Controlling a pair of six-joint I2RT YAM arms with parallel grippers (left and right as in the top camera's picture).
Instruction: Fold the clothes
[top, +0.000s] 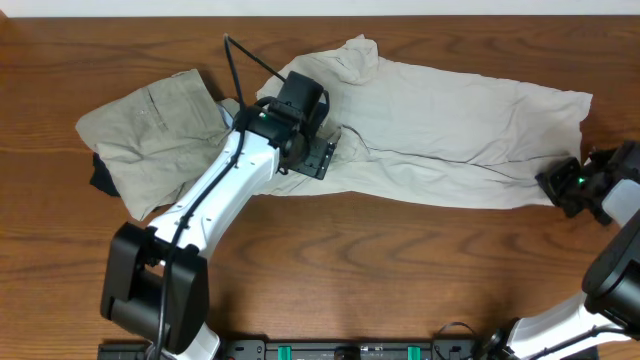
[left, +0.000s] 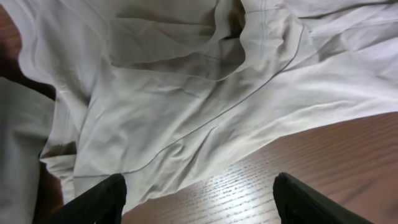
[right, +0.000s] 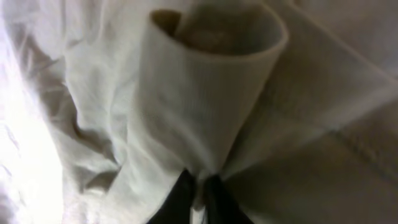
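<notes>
A large pale cream-white garment (top: 440, 120) lies spread across the middle and right of the wooden table. It covers much of the left wrist view (left: 186, 93) and fills the right wrist view (right: 205, 93). My left gripper (top: 325, 155) hovers over the garment's near left edge, open and empty, its fingers (left: 199, 199) wide apart above fabric and bare wood. My right gripper (top: 560, 185) is at the garment's right end, shut on a pinch of the fabric (right: 199, 186), which bunches into a fold above the fingers. A khaki-tan garment (top: 150, 125) lies at the left.
A dark piece of cloth (top: 102, 178) shows under the khaki garment's left edge. The left arm (top: 215, 190) reaches diagonally from the front left base. The table's far edge meets a pale wall at the top.
</notes>
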